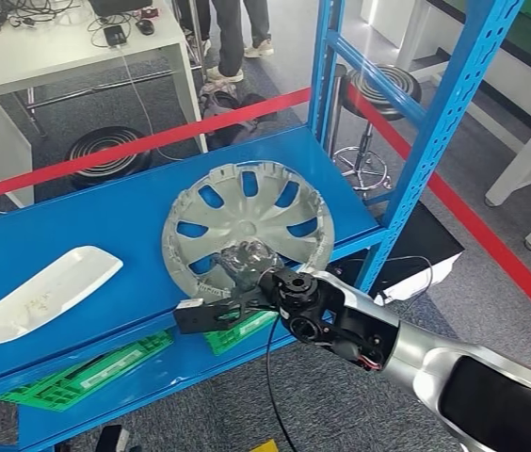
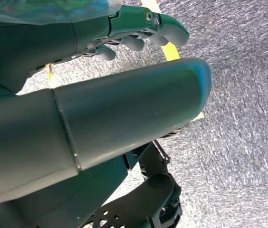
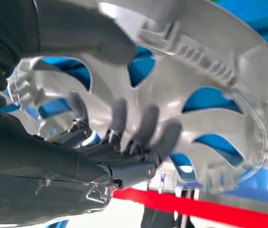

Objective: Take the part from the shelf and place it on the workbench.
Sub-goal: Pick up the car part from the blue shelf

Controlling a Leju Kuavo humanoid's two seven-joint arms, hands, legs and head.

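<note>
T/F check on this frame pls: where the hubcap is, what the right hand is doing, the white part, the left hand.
1. The silver hubcap lies on the blue shelf. True.
2. The right hand is at the hubcap's near edge, fingers against it. True.
3. The white curved part sits right of the hubcap. False: it lies to its left.
4. The left hand holds the hubcap. False: it holds nothing, grey floor beyond it.
5. The hubcap stands upright. False: it lies flat.

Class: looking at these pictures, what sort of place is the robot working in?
Probably a workshop or robotics test lab: a blue metal shelf rack holding a silver wheel cover, red barrier tape, and a white desk strewn with cables.
</note>
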